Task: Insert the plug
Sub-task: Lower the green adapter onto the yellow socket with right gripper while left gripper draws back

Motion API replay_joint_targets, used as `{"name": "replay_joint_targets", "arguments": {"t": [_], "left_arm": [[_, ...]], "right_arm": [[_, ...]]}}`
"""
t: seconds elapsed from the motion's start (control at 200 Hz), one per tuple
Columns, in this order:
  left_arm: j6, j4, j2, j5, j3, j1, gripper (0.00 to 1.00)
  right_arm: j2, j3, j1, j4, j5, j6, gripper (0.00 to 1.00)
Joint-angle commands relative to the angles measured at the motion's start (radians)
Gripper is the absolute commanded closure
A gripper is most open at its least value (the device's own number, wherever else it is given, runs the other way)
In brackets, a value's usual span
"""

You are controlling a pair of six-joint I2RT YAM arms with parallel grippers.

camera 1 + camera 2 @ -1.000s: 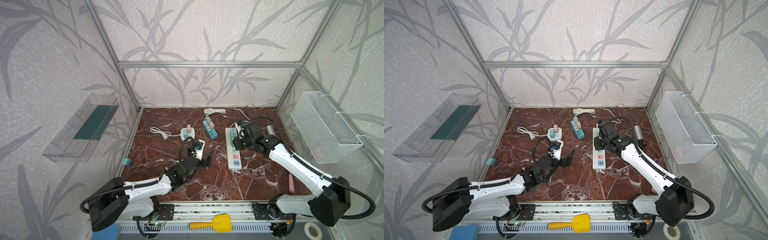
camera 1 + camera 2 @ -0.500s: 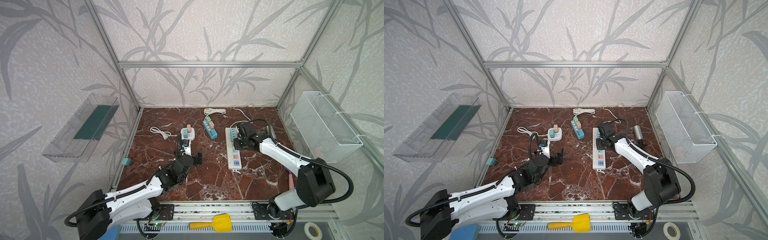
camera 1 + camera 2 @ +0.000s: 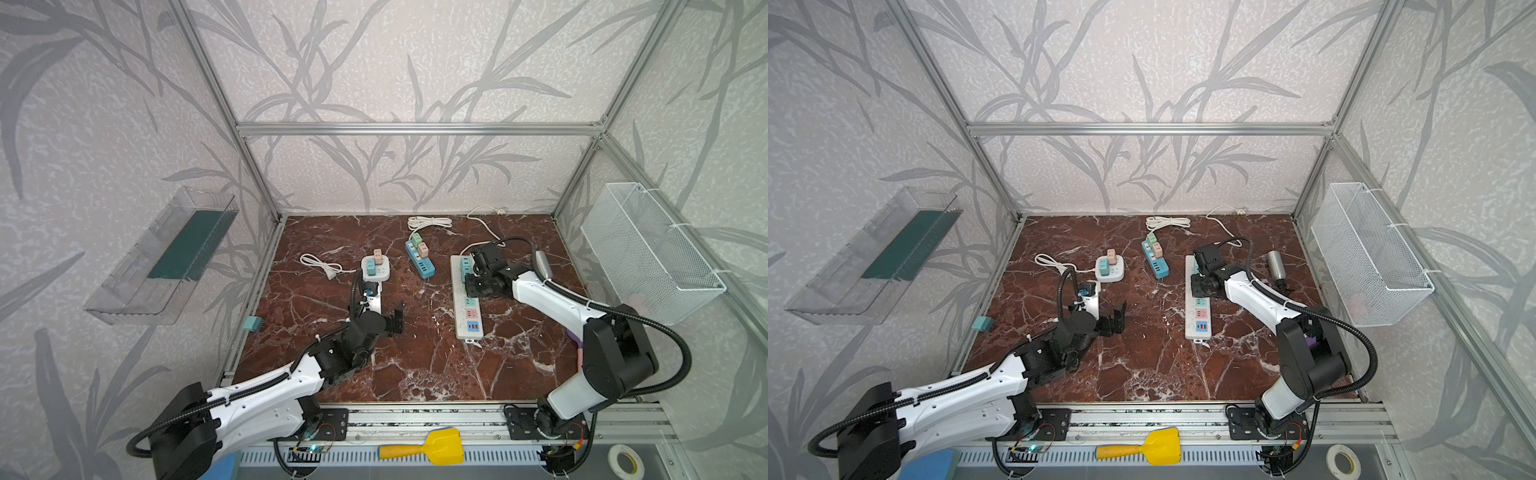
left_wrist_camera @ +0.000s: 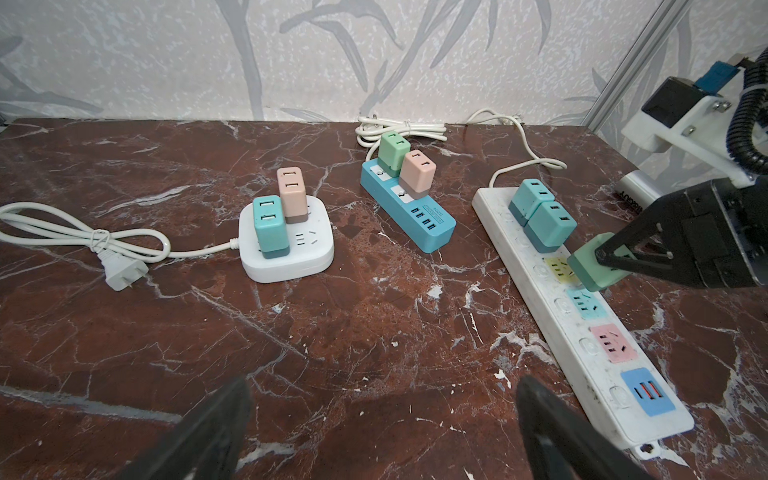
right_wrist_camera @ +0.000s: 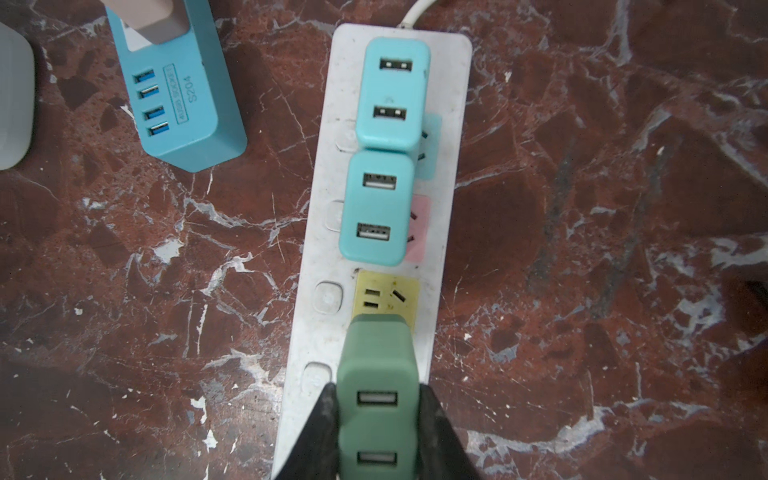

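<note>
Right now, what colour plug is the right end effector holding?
A green plug, clearest in right wrist view.

Power strips [image 4: 417, 216]: three. USB chargers [image 4: 270, 222]: eight. One wire basket [image 3: 648, 266], one yellow scoop [image 3: 444, 446], one tape roll [image 3: 613, 454].

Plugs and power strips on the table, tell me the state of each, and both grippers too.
Green plug: held tilted by the yellow socket, not pushed in.
Yellow socket: empty.
Right gripper: shut on the green plug.
Left gripper: open, empty.
Long white strip: two teal plugs in.
Blue strip: both sockets filled.
Square white strip: two sockets filled, own cord unplugged.
</note>
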Motion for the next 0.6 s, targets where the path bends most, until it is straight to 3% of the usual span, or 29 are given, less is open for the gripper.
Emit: {"name": "replay_joint_targets", "arguments": {"t": [0.0, 0.595], "left_arm": [[-0.017, -0.012, -0.024, 0.007, -0.014, 0.007, 0.01], [0.001, -0.018, -0.074, 0.017, -0.03, 0.022, 0.01]], "right_arm": [[0.013, 0.036, -0.003, 0.022, 0.009, 0.018, 1.0], [0.059, 0.047, -0.004, -0.036, 0.021, 0.079, 1.0]]}}
